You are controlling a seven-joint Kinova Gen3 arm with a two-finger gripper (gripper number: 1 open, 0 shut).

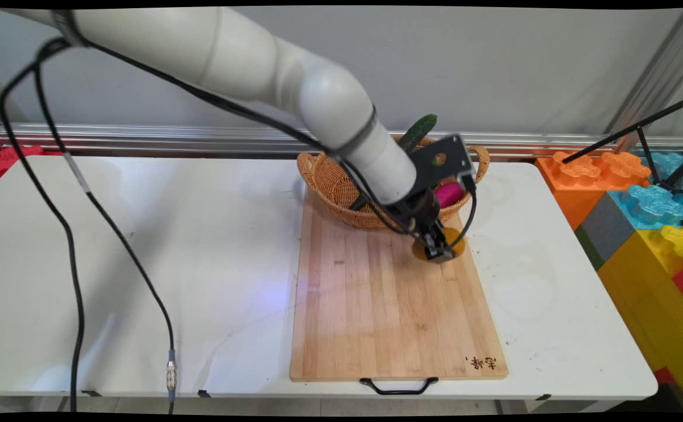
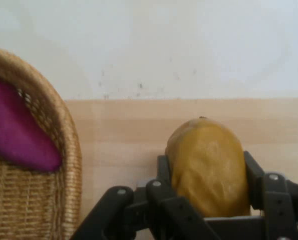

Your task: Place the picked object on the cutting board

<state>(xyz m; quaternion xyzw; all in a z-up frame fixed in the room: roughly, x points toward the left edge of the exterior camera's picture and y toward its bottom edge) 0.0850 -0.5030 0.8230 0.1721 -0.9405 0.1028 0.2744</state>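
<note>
White table against a grey wall; a long bamboo cutting board is lying on it. You are holding the black two-finger gripper low over the board's far right corner, fingers closing on a rounded yellow-brown fruit, just near of the woven wicker basket. Keep it centred between the fingers. Its long axis is running along the gripper's line, tip pointing away.
</note>
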